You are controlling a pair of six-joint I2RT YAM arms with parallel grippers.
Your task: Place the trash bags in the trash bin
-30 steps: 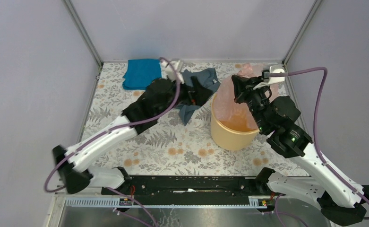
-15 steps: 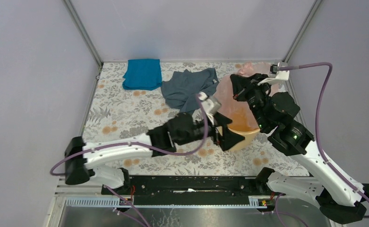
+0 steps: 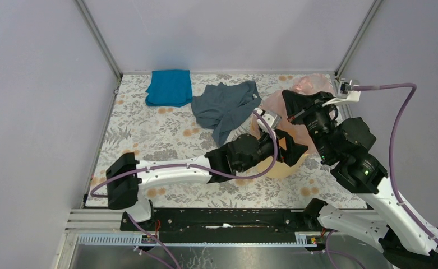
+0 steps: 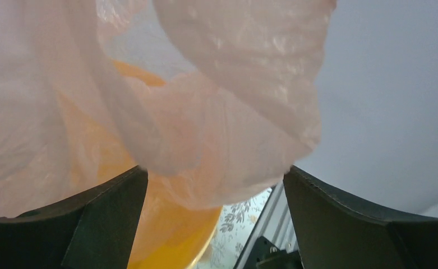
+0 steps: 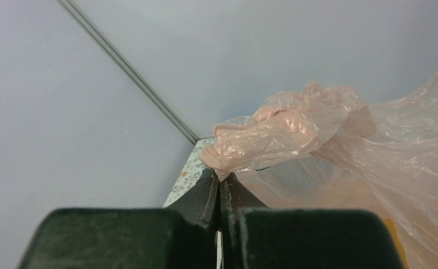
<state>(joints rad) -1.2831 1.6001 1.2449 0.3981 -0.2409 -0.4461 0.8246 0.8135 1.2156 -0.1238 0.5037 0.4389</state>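
One thin pink plastic bag [image 4: 205, 112], pinched by the right end effector [image 5: 221, 188], hangs over the round yellow-orange plastic bin [image 4: 174, 232], facing the wide-open left end effector [image 4: 215, 175].

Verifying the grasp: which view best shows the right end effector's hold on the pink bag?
Right wrist: the right end effector is shut, a bunch of the pink bag pinched at its tips. Top external shows the bag, but the pinch itself is unclear there. Left wrist shows only film hanging over the yellow bin.

The left end effector [image 3: 298, 150] has swung from the grey garment [image 3: 225, 103] over to the trash bin [image 4: 171, 246].
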